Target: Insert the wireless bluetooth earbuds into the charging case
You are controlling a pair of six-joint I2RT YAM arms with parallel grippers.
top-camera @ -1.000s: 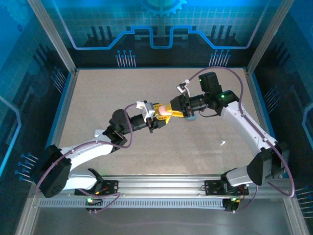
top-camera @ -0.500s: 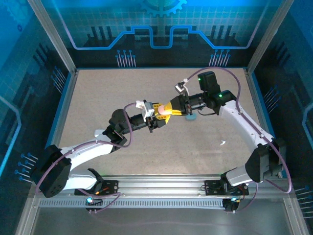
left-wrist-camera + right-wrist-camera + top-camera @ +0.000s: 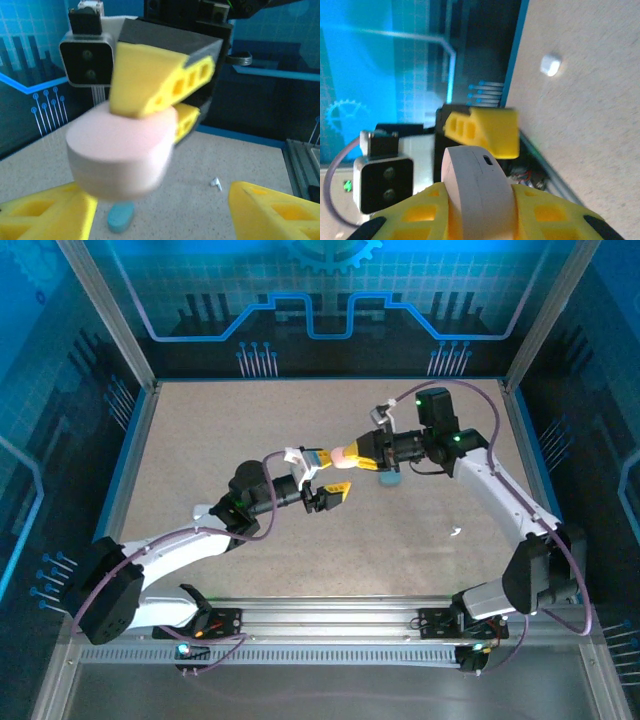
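One tiny white earbud (image 3: 456, 532) lies loose on the worktop (image 3: 200, 440), over towards the right arm and well apart from everything else. The left wrist view shows it as a small speck (image 3: 216, 183) beyond the case. It is not in the case, so putting it in is still to come.

The pink charging case (image 3: 344, 453) is up in the air over the middle of the worktop. It looks closed, with a seam round its edge and a small socket showing. A teal rounded piece (image 3: 388, 480) rests on the worktop beneath and to the right of it.

What has changed is who holds the case. A second ago both hands met on it. Now the right hand (image 3: 357, 454) has it pinched between its yellow fingers, narrow and firm. The left hand (image 3: 328, 476) has let go, its jaws spread wide, but it has hardly moved.

The handover seems done. I judge the left hand is free to open the lid or fetch the earbud
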